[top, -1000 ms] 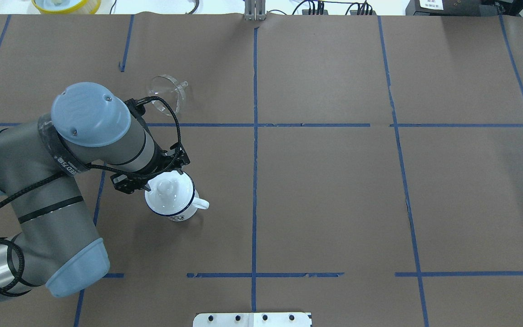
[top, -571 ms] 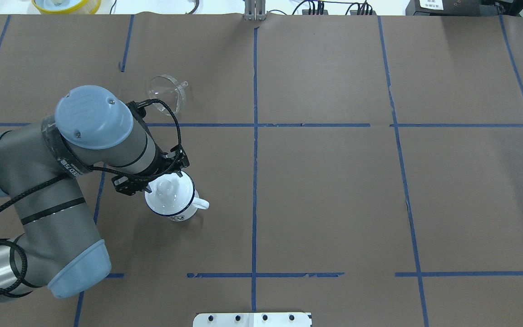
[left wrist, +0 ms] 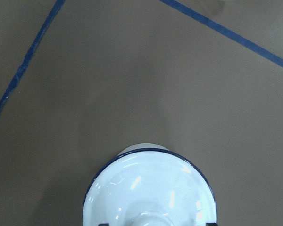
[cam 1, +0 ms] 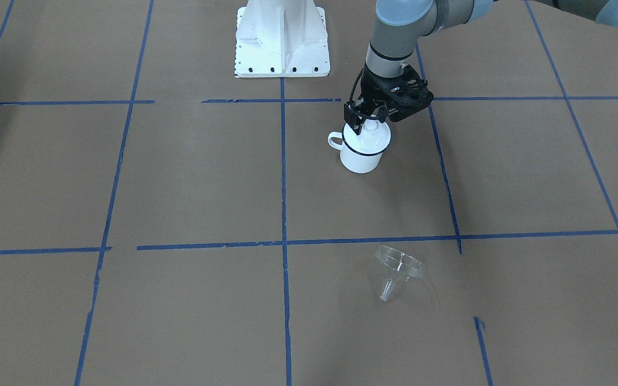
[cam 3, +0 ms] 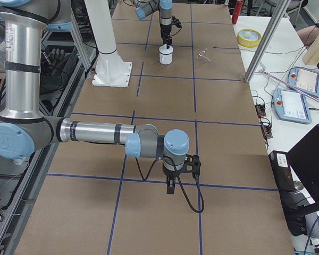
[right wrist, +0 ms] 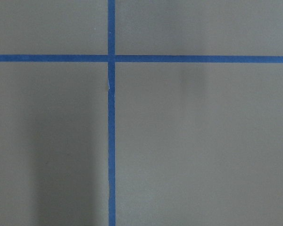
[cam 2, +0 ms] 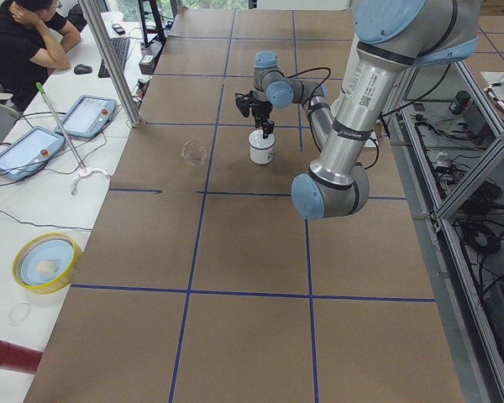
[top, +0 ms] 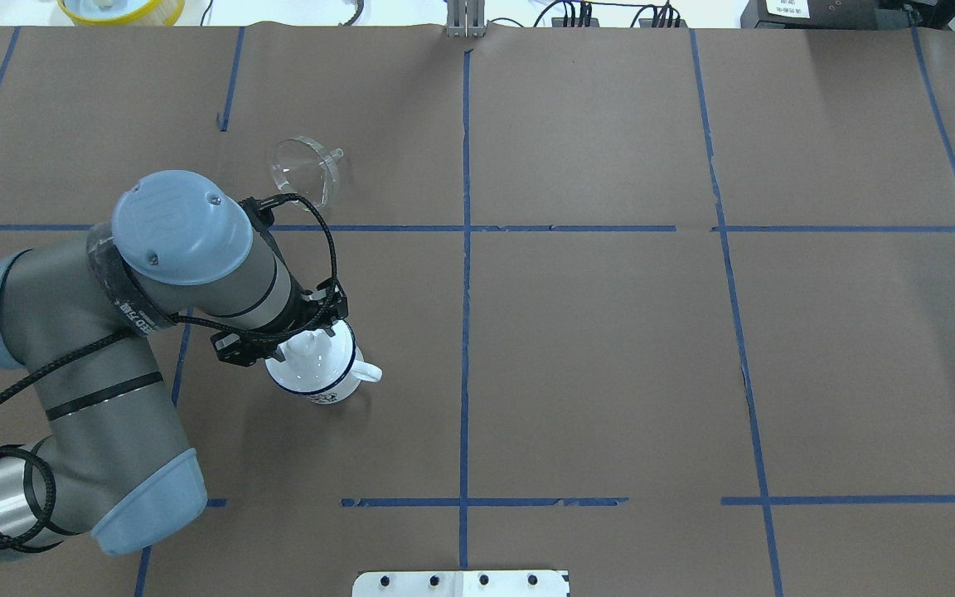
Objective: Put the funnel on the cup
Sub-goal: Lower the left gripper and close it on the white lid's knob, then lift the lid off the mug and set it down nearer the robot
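The left claw (cam 1: 368, 124) hung wide open over the cup (cam 1: 361, 156), fingers (cam 1: 354, 122) straddling the knob (top: 303, 342) of its white lid (cam 1: 372, 140). Beyond the cup, well apart on the worktop (cam 1: 180, 177), the clear funnel (cam 1: 398, 267) lay on its side, spout (cam 1: 385, 292) pointing away. The right claw (cam 3: 170, 187) was wide open.

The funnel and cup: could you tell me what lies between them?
Only bare table with one blue tape line, funnel to cup, in the front-facing view.
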`<state>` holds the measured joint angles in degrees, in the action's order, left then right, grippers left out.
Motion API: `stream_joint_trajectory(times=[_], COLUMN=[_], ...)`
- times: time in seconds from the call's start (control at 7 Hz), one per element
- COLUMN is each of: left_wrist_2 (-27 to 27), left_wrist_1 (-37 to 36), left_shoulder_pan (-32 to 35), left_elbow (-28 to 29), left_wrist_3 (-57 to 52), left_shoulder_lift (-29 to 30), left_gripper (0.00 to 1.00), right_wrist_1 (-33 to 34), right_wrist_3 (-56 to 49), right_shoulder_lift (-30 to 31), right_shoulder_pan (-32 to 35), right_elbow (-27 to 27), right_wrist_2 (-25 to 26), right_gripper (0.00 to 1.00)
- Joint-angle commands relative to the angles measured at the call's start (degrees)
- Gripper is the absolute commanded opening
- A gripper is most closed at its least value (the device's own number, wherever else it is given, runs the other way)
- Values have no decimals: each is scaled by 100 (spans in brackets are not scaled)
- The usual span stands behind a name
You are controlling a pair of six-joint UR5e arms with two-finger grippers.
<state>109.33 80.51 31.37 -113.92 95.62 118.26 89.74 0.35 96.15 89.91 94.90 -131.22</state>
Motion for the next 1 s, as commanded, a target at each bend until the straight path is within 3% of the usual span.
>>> stream_joint_trajectory(times=[0.0, 0.14, 0.43, 0.71, 0.86], left_wrist_2=[9, 9, -35, -70, -79], left_wrist_1=[-9, -17, -314, -1034, -1037], left_shoulder_pan=[-8, -8, 175, 492, 641], left_elbow=[-25, -34, -287, -1224, -1368], left_wrist_3=[-8, 0, -17, -26, -61], left_shoulder_lift=[4, -5, 4, 31, -30], left_gripper=[17, 0, 0, 0, 0], right_wrist_1=[0, 0, 0, 0, 0], right_wrist_3=[0, 0, 0, 0, 0], right_shoulder_lift=[0, 0, 0, 0, 0], right_shoulder_pan=[0, 0, 0, 0, 0], right_elbow=[2, 2, 2, 2, -7], right_wrist_2=[0, 0, 0, 0, 0], right_gripper=[100, 100, 100, 100, 100])
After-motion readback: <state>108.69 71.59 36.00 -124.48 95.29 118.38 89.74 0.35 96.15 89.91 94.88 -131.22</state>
